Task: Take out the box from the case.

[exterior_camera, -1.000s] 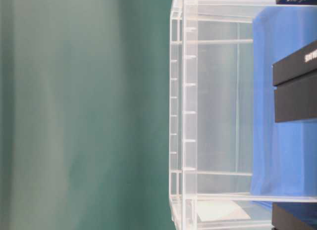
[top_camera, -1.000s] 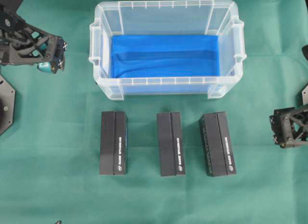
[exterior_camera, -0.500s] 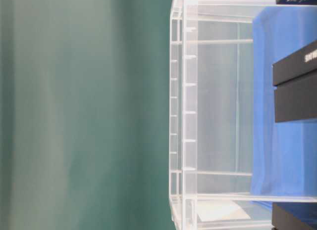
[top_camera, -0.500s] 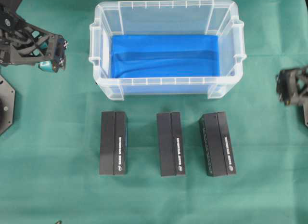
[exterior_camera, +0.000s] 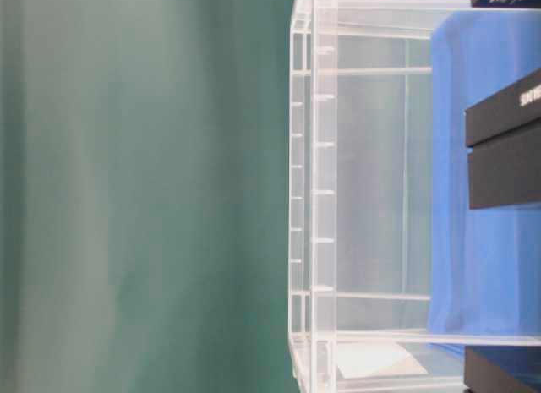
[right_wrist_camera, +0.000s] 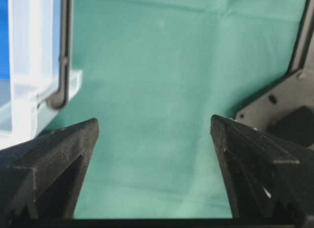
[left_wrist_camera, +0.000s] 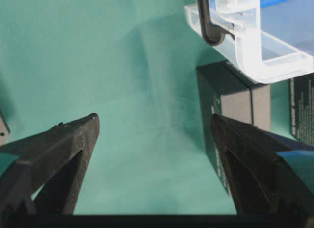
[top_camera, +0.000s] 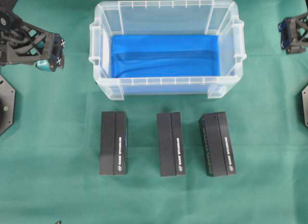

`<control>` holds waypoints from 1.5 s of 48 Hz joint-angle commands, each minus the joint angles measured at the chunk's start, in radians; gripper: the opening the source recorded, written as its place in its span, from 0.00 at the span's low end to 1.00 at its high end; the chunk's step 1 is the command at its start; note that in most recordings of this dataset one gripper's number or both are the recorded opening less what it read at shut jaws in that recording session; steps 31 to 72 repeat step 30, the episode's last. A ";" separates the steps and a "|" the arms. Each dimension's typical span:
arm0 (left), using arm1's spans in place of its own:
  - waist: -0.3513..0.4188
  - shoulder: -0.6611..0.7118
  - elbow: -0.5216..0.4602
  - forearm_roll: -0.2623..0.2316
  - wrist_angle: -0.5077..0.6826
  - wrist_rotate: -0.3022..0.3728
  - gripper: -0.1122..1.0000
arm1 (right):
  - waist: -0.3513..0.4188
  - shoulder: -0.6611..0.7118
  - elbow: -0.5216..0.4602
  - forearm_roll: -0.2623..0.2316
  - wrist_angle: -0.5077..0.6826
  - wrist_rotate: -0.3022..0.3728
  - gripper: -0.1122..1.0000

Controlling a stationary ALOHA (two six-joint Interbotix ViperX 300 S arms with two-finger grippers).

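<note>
Black boxes, three: left box [top_camera: 113,143], middle box [top_camera: 171,144] and right box [top_camera: 217,143], long rectangular cartons with a lengthwise seam and white side lettering too small to read, lay in a row on the green cloth [top_camera: 57,137] in front of the case [top_camera: 96,46], well apart from one another and none touching it. Case: translucent plastic bin with rimmed edge and side handles, upright, holding only a creased blue lining [top_camera: 166,55]; no box was visible inside from overhead. Judged condition: removal appeared complete, all cartons out. Handling, judged: cartons looked stiff, matte and flat-sided, probably light to moderate in weight, not slippery and not obviously fragile; the seam suggested a lid and base that might part if lifted by the top half alone. Best hold would be across the narrow width near mid-length, pads on the two long sides, which the spacing between cartons left reachable. Left gripper [top_camera: 50,53]: at the left of the overhead view, beside the case's left end, fingers spread wide and holding nothing; its wrist view showed the left box's end [left_wrist_camera: 230,95] under the case's corner handle [left_wrist_camera: 265,56]. Right gripper [top_camera: 293,33]: at the far right edge, level with the case's right end, likewise wide and empty, bare cloth between its fingers [right_wrist_camera: 54,159].
</note>
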 commanded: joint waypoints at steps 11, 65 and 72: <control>-0.002 -0.012 -0.008 0.005 0.002 -0.012 0.98 | -0.041 0.009 -0.009 0.014 -0.009 -0.034 0.91; 0.002 -0.012 -0.008 0.005 0.003 -0.014 0.98 | -0.041 0.011 -0.009 0.018 -0.009 -0.034 0.91; 0.002 -0.012 -0.008 0.005 0.003 -0.014 0.98 | -0.041 0.011 -0.009 0.018 -0.009 -0.034 0.91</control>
